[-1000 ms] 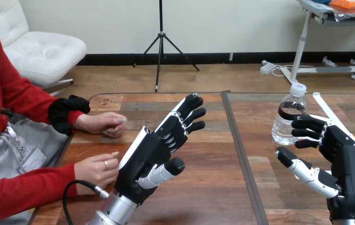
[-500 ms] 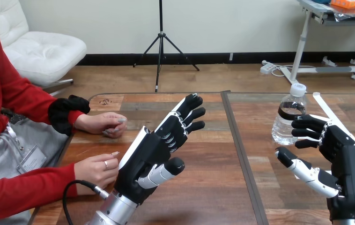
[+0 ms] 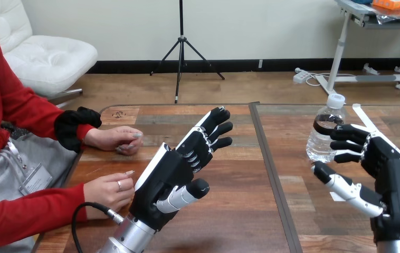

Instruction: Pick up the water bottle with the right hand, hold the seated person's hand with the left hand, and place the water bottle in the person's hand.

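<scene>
Both hands open, bottle upright by my right fingers

The dark seam (image 3: 272, 174) that runs down the middle of the wooden table (image 3: 240, 211) is my marker. The water bottle (image 3: 323, 138) stands upright on the table to the right of the seam. It is clear, with a white cap, and sits a little way off from the seam.

My right hand (image 3: 393, 174) is further right of the seam than the bottle, with the palm turned toward it. Its fingers (image 3: 345, 143) are spread and only slightly bent, and their tips reach the bottle's right side. I cannot tell whether they touch the bottle or stop just short. My thumb stretches out toward the seam, lower down and nearer me than the bottle's base. Nothing is closed round the bottle, and this hand holds nothing.

My left hand (image 3: 174, 168) is raised over the table just left of the seam. Its fingers are straight and point away from me, slanting toward the seam, and the thumb sticks out. It is empty.

Further left of the seam, near the table's edge, are the person's two hands. The far one (image 3: 114, 139) rests loosely closed on the wood. The near one (image 3: 108, 190) lies just beside my left hand's back, on the side away from the seam
</scene>
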You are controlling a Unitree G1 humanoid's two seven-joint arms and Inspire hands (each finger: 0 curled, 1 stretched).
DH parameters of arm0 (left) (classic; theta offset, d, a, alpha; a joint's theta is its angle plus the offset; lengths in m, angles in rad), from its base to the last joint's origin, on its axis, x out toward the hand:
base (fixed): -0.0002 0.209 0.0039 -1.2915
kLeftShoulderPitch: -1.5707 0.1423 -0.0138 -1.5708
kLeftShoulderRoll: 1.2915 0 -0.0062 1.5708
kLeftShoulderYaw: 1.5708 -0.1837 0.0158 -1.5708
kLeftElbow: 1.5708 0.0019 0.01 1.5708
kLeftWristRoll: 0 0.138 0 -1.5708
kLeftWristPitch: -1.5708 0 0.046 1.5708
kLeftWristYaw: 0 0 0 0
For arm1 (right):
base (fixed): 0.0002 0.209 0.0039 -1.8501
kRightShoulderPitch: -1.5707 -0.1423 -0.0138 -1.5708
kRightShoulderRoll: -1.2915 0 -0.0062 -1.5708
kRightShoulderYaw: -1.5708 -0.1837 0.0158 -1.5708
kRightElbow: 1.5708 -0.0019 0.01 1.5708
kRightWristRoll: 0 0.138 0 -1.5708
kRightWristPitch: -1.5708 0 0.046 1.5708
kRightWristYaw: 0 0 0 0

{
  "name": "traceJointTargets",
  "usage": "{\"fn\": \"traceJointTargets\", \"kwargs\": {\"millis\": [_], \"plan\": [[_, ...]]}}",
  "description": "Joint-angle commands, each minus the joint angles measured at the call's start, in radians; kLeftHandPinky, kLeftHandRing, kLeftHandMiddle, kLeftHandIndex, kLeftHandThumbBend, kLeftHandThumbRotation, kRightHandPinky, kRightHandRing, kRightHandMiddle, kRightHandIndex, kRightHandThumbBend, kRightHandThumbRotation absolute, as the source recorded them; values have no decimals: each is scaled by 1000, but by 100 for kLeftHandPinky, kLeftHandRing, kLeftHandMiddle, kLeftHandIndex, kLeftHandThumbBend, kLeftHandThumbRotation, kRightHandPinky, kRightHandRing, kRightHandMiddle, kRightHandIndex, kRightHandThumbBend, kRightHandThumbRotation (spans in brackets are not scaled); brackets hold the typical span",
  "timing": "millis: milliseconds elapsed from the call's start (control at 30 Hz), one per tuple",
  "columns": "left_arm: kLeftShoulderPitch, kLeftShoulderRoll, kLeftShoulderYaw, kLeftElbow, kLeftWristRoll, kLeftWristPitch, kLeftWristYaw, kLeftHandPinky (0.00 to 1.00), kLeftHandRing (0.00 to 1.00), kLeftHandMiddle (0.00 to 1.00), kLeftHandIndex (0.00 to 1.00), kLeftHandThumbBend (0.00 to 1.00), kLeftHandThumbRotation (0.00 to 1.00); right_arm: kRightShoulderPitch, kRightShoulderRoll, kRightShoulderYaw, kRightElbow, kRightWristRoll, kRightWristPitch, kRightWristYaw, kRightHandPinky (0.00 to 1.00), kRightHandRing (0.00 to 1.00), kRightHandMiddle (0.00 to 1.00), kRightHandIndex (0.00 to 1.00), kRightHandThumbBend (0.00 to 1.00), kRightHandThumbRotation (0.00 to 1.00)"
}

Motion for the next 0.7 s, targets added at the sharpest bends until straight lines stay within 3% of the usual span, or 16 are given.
{"fn": "traceJointTargets", "kwargs": {"millis": [0,167,367,667], "plan": [[-36,-13,15,-27,-21,-3,-4,90,95,97,96,100,74,-97,-43,-25,-21,-13,30,-22,54,64,67,67,100,38],[-35,-13,13,-25,-10,-15,7,90,95,97,96,100,74,-112,-58,-28,-36,-9,63,-26,54,64,67,68,100,38],[-33,-16,12,-26,-10,-8,8,90,95,97,96,100,74,-129,-72,-35,-77,-18,145,-45,54,65,68,69,100,38],[-32,-21,12,-26,-15,-3,4,90,95,98,96,100,73,-164,-101,-40,-122,-13,241,-32,57,68,70,72,100,37]]}}
